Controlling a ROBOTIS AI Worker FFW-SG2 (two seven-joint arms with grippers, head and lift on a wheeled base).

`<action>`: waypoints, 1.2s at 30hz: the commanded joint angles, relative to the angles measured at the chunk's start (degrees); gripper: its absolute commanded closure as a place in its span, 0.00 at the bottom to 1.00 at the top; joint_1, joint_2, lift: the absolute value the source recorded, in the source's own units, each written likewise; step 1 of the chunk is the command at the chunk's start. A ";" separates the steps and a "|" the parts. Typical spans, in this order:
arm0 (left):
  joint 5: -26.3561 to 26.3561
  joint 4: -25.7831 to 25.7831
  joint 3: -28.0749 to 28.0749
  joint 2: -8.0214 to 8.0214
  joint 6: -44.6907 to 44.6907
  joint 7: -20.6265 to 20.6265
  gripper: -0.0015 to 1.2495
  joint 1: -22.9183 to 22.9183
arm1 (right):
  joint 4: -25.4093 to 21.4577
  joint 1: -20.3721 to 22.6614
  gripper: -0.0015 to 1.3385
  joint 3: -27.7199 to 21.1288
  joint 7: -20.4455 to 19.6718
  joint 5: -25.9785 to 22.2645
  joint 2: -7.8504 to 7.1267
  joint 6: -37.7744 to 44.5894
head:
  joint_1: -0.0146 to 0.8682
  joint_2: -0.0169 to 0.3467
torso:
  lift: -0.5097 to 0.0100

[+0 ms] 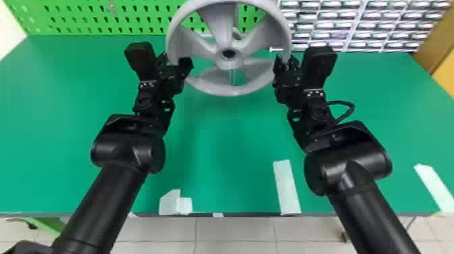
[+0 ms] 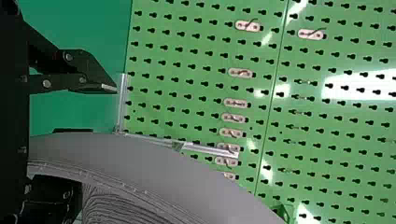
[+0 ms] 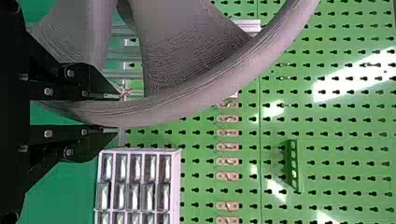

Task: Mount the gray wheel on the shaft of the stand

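Above the far middle of the green tabletop (image 1: pixel 216 148), the gray wheel (image 1: pixel 219 23) looks light, stiff, best held by opposite rim sides. The right gripper's (image 3: pixel 116 113) fingers pinch it; the left gripper's (image 1: pixel 174 60) spread wide around it.

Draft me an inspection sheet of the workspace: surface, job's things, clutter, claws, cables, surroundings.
Surface: green tabletop, visible between the arms
Job's things: gray wheel between both claws; metal stand behind it; seating on the shaft cannot be told
Clutter: nothing seen beyond white tape strips near the front edge
Left claw: open around the rim
Right claw: closed on the rim
Cables: black loop beside the right arm
Surroundings: green pegboard and drawer unit behind the tabletop
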 commanded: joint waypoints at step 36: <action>-0.15 0.75 0.43 0.00 -1.19 0.00 0.67 -0.48 | -0.12 -0.43 0.88 -1.05 0.00 0.58 -0.08 0.56 | 1.00 0.19 | 0.79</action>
